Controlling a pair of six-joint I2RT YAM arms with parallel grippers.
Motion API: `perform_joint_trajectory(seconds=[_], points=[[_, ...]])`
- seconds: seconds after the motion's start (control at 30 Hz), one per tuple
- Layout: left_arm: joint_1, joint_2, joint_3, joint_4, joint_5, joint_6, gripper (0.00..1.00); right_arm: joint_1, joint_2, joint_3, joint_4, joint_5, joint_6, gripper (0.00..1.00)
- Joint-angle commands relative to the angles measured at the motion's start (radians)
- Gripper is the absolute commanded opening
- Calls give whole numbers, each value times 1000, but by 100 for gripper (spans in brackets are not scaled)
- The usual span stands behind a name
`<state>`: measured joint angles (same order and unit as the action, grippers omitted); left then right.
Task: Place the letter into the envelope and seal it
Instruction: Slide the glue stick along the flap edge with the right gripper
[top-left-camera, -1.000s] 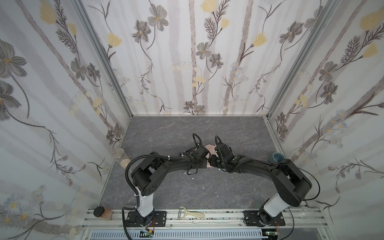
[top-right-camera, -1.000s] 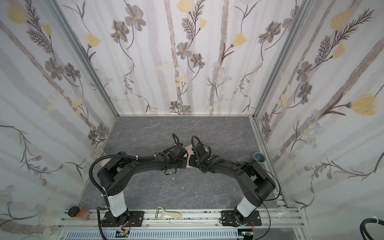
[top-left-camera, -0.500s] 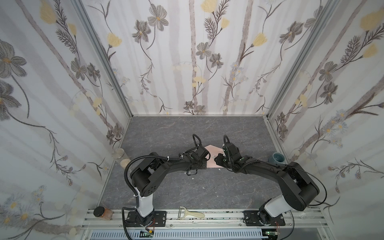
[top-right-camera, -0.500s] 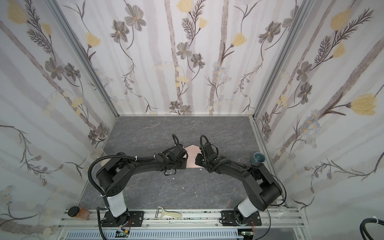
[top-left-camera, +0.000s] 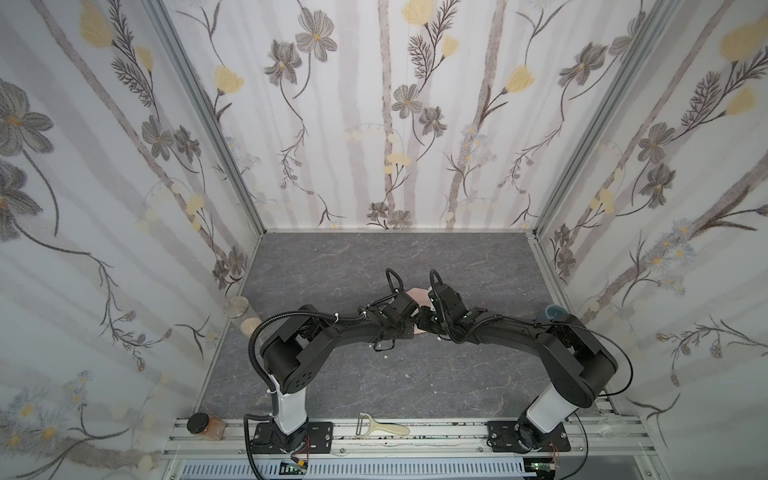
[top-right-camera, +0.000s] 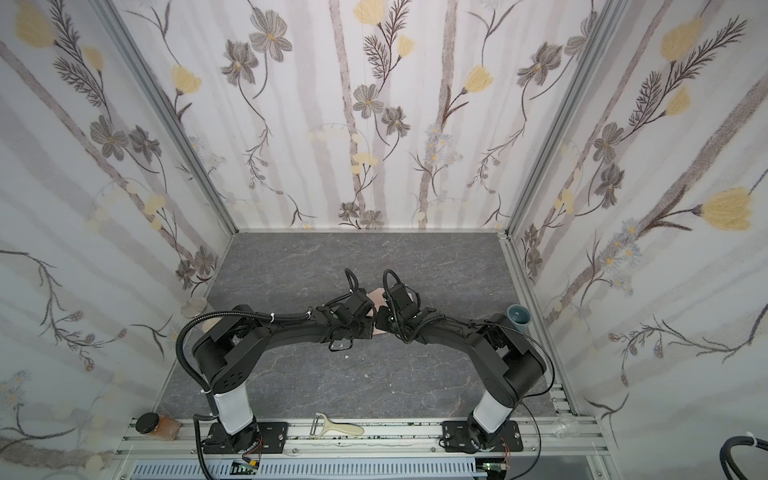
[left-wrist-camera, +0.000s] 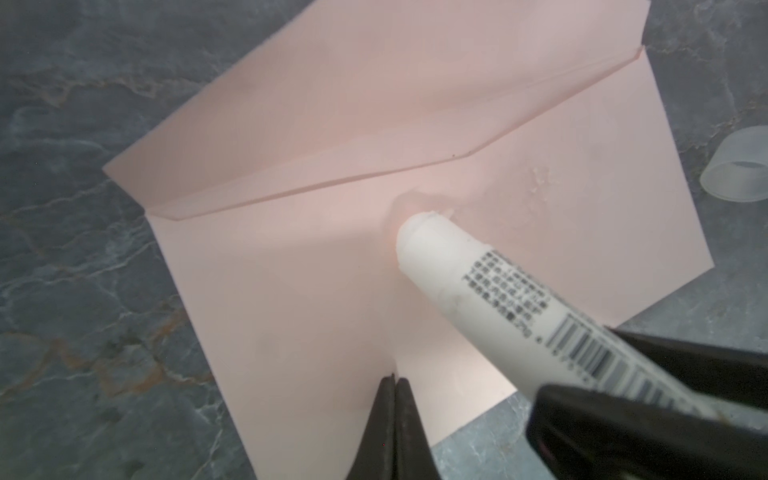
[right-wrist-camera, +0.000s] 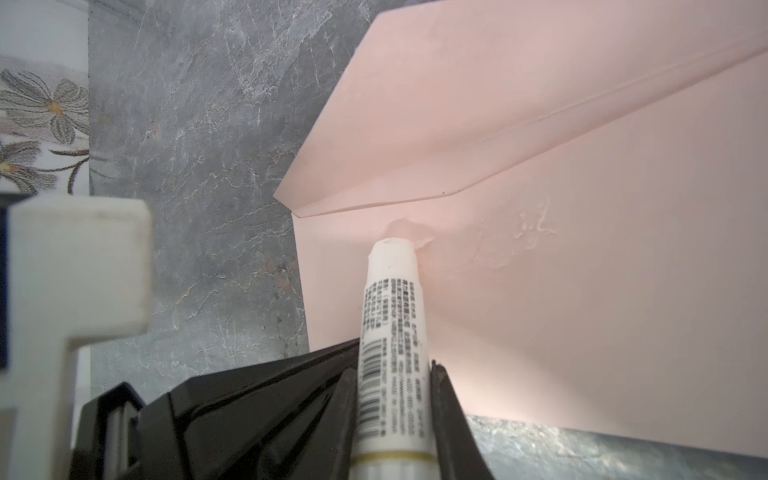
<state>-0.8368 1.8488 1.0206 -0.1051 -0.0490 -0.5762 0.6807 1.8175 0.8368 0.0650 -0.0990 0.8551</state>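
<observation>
Holding glue stick (right-wrist-camera: 390, 316), right gripper (right-wrist-camera: 393, 365), stick tip touching pink envelope (right-wrist-camera: 582, 311)

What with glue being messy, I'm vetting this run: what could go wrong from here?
1. The glue stick in the right tool dents the envelope at its tip; the shut left tool pins only one spot near an edge, so a stroke may wrinkle or pivot the paper.
2. The glue smears look clumpy, so the open flap might seal unevenly.
3. No letter is visible; it may be inside, but if not, the envelope gets sealed empty.
</observation>
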Motion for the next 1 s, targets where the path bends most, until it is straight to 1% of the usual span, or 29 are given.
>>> perform_joint_trajectory(seconds=[0.0, 0.17, 0.27, 0.37, 0.6, 0.77, 0.97], points=[[-1, -1, -8, -59, -4, -2, 0, -28, -9, -31, -9, 44, 11, 0], [-1, -2, -10, -58, -2, -1, 0, -82, -64, -75, -25, 73, -8, 0], [-1, -3, -13, -59, 0, 0, 0, -103, -89, -76, -51, 87, -27, 0], [-1, -1, -16, -59, -6, 3, 0, -116, -124, -120, -66, 94, -38, 0], [11, 8, 10, -61, -20, 18, 0, -120, -211, -138, -109, 71, -72, 0], [32, 19, 36, -61, -23, 37, 0, -121, -280, -125, -193, 65, -116, 0], [47, 42, 63, -61, -29, 62, 0, -114, -318, -177, -243, 64, -145, 0]])
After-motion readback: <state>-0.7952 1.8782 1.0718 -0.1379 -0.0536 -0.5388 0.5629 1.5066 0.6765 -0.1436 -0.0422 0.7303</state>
